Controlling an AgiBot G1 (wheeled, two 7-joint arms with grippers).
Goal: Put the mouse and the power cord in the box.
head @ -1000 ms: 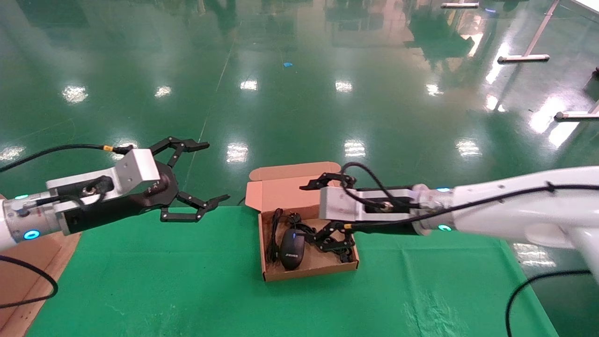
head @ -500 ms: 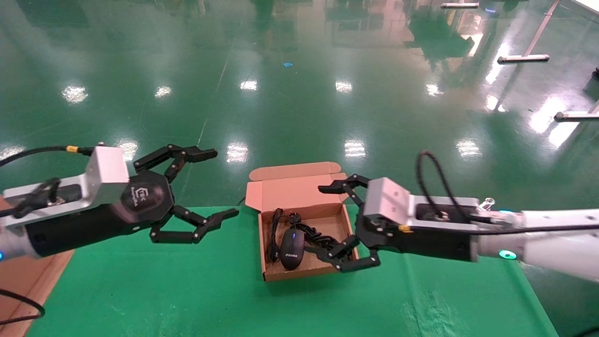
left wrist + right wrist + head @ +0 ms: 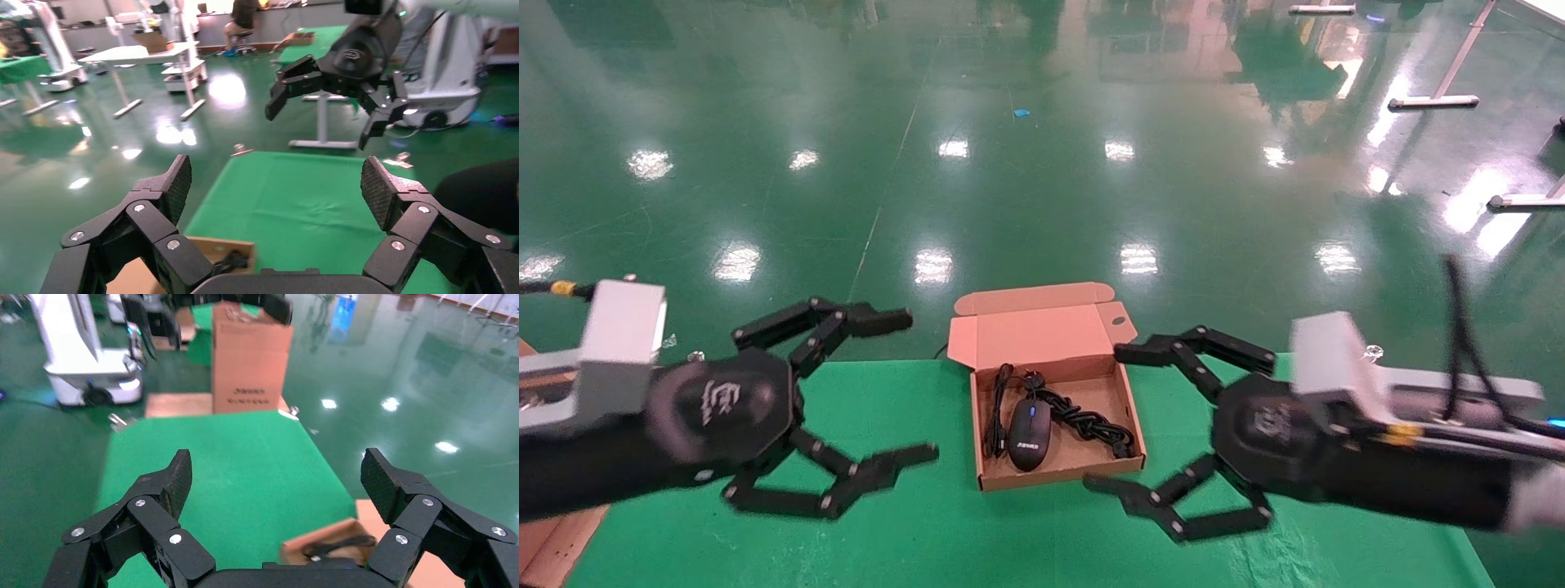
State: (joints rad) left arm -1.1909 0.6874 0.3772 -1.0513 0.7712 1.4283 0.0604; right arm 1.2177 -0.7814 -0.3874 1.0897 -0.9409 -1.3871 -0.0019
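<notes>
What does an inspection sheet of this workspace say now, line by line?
Surface: green cloth table, bare around the box.
Job's things: box sits open with its lid folded back; the mouse and the power cord both lie inside it.
Clutter: big brown carton with black print stands off the table's far left end.
Grippers: left tool open, holding nothing, left of the box; right tool open, holding nothing, right of the box.
Cables: the mouse's thin cable lies looped in the box beside the mouse.
Surroundings: glossy green floor; white table legs far right.
</notes>
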